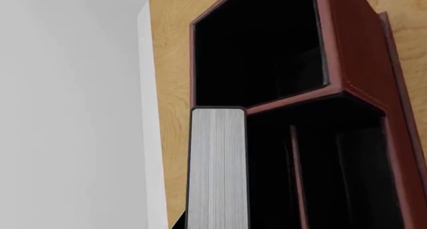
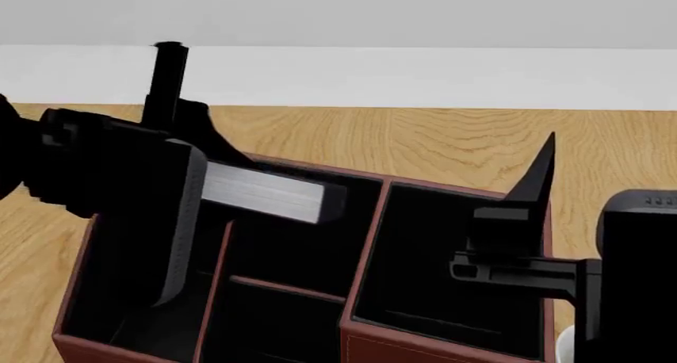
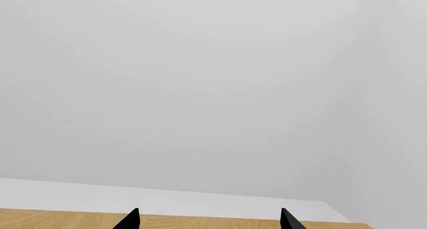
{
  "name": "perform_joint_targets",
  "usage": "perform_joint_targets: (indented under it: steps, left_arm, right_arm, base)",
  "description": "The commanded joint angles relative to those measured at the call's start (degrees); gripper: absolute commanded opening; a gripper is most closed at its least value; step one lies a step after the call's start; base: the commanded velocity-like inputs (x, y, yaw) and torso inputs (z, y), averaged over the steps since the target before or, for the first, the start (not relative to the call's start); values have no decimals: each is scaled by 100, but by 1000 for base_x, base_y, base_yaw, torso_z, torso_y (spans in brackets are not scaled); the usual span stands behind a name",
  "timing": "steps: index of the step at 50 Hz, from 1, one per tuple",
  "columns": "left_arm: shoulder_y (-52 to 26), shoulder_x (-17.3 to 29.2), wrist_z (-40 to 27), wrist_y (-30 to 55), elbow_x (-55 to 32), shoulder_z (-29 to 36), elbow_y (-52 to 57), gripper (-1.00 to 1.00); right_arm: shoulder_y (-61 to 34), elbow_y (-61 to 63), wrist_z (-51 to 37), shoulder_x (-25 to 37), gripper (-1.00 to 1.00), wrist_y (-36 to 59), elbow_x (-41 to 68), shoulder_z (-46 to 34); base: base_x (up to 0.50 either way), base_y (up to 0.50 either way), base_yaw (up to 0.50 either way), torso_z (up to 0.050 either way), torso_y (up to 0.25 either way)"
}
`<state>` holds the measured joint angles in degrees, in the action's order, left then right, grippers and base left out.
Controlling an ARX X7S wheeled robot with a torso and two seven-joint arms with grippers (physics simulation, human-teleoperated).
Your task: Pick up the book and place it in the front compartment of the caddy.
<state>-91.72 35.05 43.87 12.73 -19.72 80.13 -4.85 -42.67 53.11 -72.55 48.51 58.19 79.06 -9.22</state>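
Observation:
My left gripper is shut on the book, a thin black hardcover whose white page edges face up. It holds the book level over the back left part of the caddy, a red-brown box with a black inside and several compartments. The left wrist view looks down along the book's page edges into the caddy's open compartments; only a sliver of that gripper shows there. My right gripper hangs over the caddy's right side, open and holding nothing. Its fingertips point toward the wall.
The caddy stands on a light wooden table that ends at a white ledge and grey wall. A bit of a white mug shows at the caddy's front right corner.

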Motion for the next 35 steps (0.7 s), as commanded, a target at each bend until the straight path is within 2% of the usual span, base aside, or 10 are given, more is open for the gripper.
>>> perform_joint_targets:
  steps: [1, 35]
  left_arm:
    - [22, -193, -170, -140, -20, -118, -278, -100]
    - [364, -582, -126, -704, 175, -5, -1128, -100]
  right_arm:
    - [-80, -29, -36, 8, 100, 16, 56, -37]
    - [38, 33, -60, 137, 100, -88, 82, -11]
  base:
    - [0, 0, 0, 0, 0]
    - [0, 0, 0, 0, 1]
